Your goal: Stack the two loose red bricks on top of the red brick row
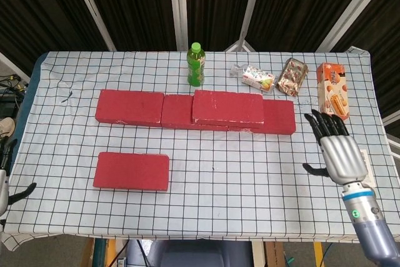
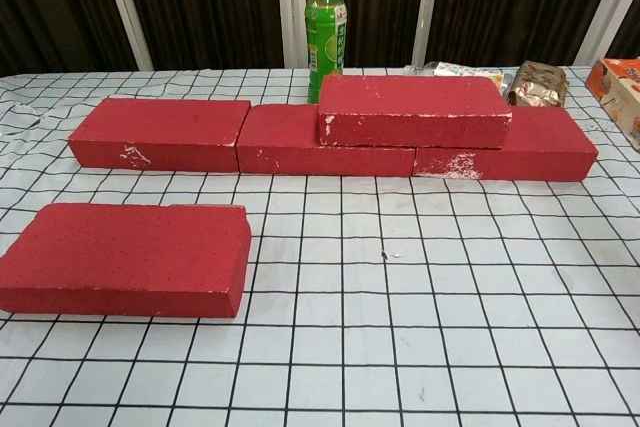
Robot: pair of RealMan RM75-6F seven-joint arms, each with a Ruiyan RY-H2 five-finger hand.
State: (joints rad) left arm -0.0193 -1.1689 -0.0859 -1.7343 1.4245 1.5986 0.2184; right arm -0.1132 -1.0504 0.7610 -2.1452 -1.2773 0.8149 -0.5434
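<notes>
Left hand (image 1: pixel 5 182): cut by the head view's left edge, dark fingers and part of the silver body show; pose unreadable; outside the chest view.
Right hand (image 1: pixel 337 149): outside the chest view.
Orange box (image 2: pixel 621 85): right of the brick row (image 2: pixel 330 137), cropped by the chest view's right edge.
Snack packets (image 1: pixel 275 78): behind the row, print too small to read.

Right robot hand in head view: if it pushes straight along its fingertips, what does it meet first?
Probably the orange snack box, lying just beyond the right robot hand; height above the table is unclear, so it might pass over.
</notes>
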